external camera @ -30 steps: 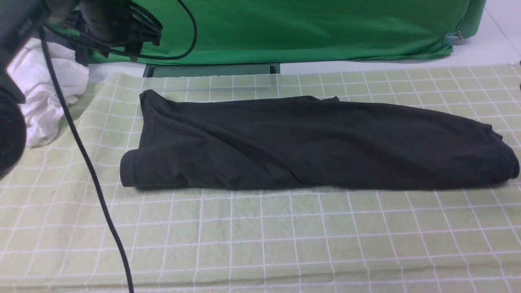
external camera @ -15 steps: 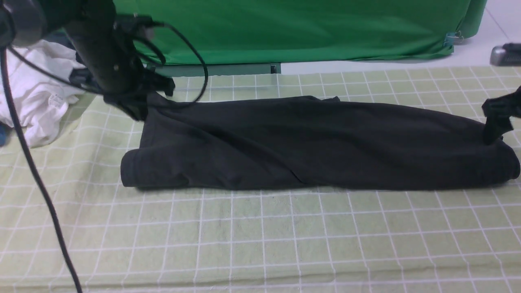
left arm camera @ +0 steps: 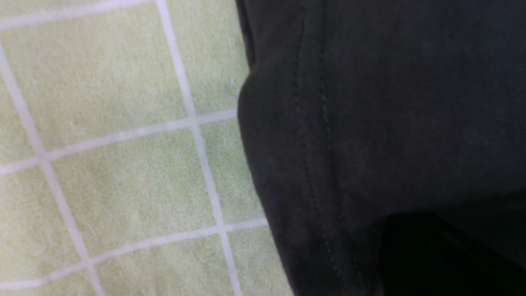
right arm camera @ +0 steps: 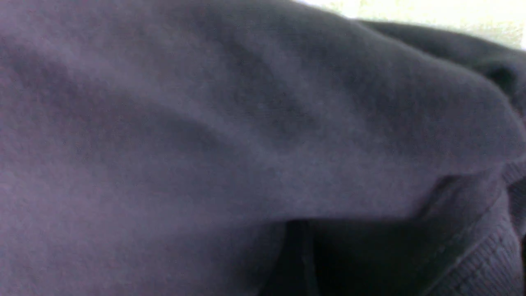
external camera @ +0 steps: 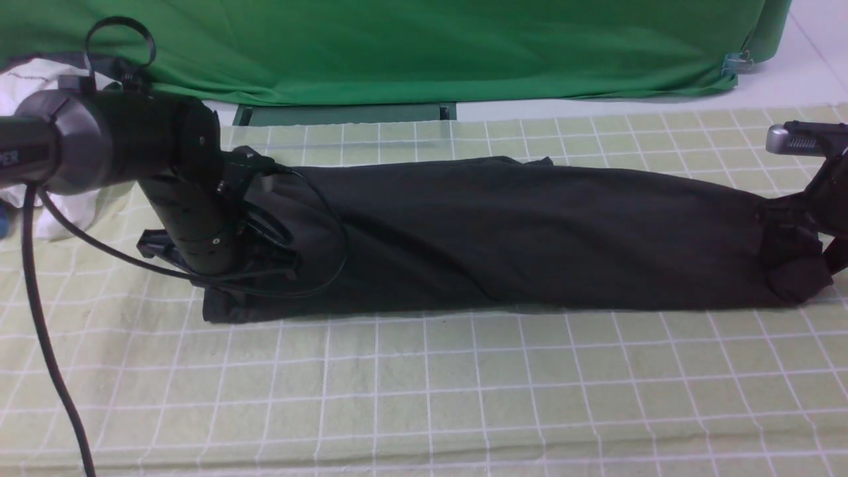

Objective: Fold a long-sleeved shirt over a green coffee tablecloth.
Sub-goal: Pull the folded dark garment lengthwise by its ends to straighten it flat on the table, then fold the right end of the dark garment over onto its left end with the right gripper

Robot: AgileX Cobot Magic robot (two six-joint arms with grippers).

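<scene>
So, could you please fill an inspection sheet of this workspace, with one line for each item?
Surface: tablecloth, pale green with a white grid, slightly wrinkled along the near edge.
Job's things: black shirt, folded in a long, narrow strip across the cloth, both ends under the grippers.
Clutter: white garment at the far left, partly behind the left arm.
Grippers: left gripper down at the shirt's left end, fingers shut; right gripper down at its right end, grip unclear.
Cables: black cable hangs from the left arm; another loops over the shirt.
Surroundings: green backdrop behind, with a clip near its right end.
</scene>
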